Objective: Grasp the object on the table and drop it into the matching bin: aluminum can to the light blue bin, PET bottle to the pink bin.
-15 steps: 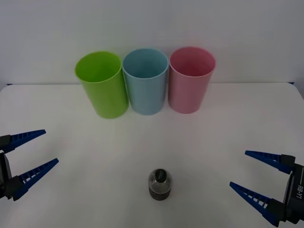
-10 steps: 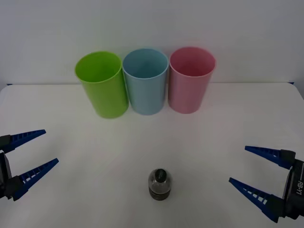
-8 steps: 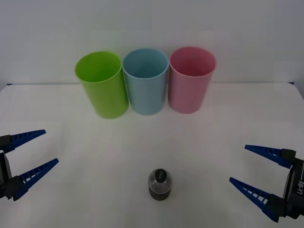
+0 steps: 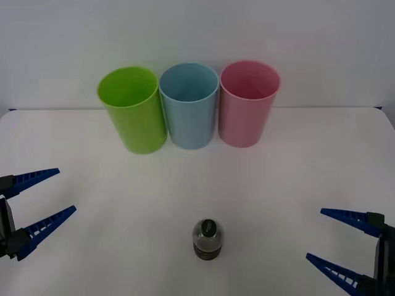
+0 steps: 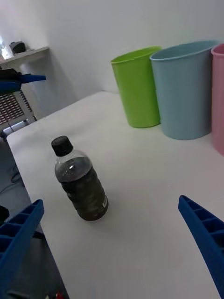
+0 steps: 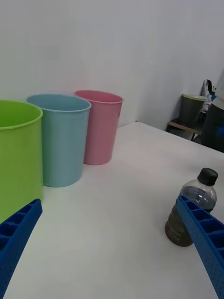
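While both grippers gape, PET bottle (image 4: pixel 207 239) stands seemingly untouched

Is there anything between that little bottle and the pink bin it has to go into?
Nothing visible. The bottle stands upright on bare white table, and the stretch up to the pink bin holds nothing. Both open grippers, left and right, also face it across bare table.
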